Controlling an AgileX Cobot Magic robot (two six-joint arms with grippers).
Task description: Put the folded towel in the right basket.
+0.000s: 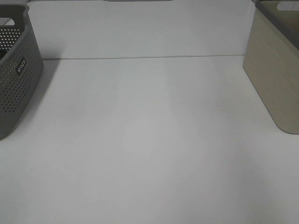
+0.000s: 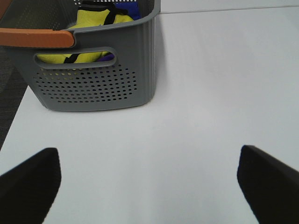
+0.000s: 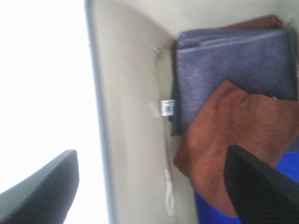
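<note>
At the left edge of the white bench (image 1: 149,140) stands a grey perforated basket (image 1: 14,79) holding yellow cloth (image 2: 93,18), and the left tool (image 2: 149,179) hangs near it, released, its 2 dark fingers (image 2: 30,184) spread wide over bare bench. At the right edge stands the beige right basket (image 1: 273,79), and inside it the rust-brown folded towel (image 3: 233,130) lies on top of a grey-blue folded towel (image 3: 229,60), near the basket wall. The right tool (image 3: 152,186) hovers over that basket's rim, also released, 1 finger outside the wall and 1 above the rust-brown towel, gripping nothing.
</note>
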